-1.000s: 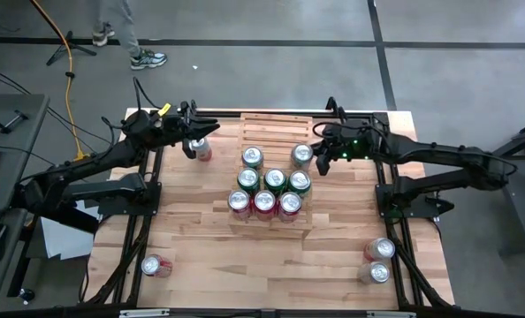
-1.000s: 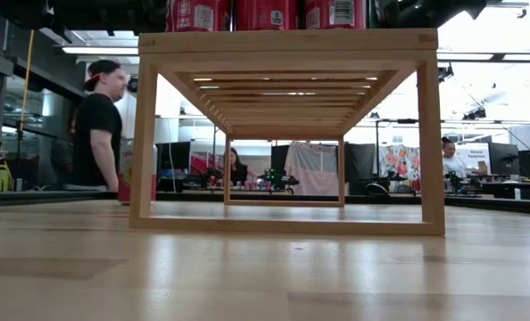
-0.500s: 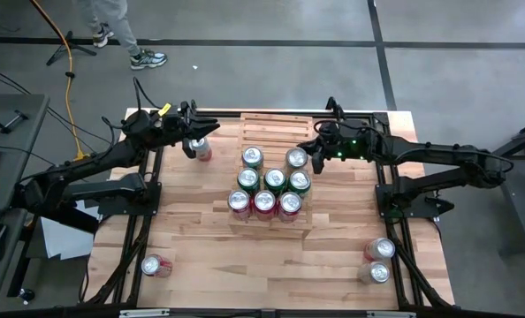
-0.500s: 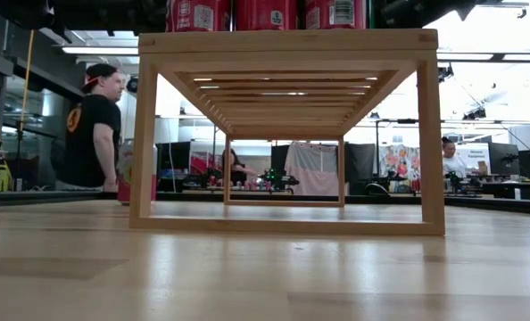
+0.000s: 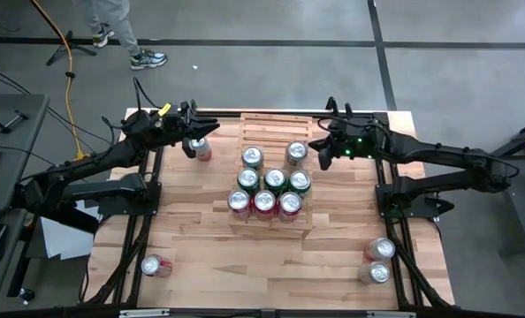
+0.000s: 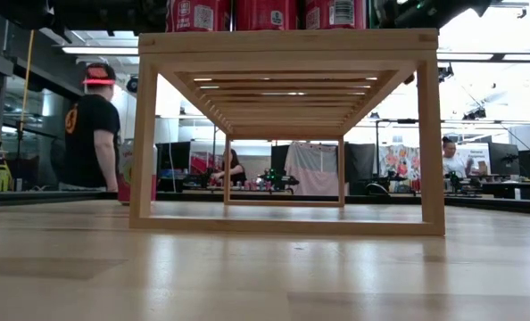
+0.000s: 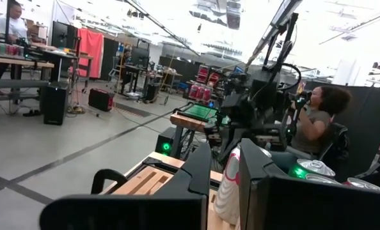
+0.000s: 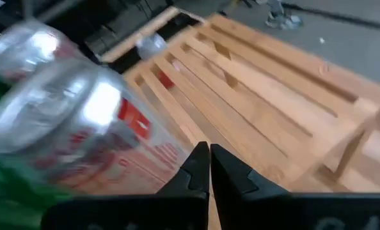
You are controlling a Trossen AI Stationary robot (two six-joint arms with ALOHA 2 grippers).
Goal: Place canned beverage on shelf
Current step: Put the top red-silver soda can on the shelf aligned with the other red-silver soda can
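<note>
Centrally: shelf (image 5: pixel 271 168) at frame centre, long axis running top–bottom, cans upright, labels unreadable. Right pincer (image 5: pixel 323 155) closed, empty, beside upper-right can (image 5: pixel 296 154). Left pincer (image 5: pixel 192 146) closed on red-white can (image 5: pixel 201 147), upper left.

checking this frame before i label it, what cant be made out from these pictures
- Low view: the cans on the shelf are cut off by the top edge; both grippers are mostly hidden.
- Left wrist view: the can between the left gripper fingers is mostly hidden by them; label unreadable.
- Right wrist view: the nearest can is blurred; brand unreadable.
- High view: can labels too small to read.
</note>
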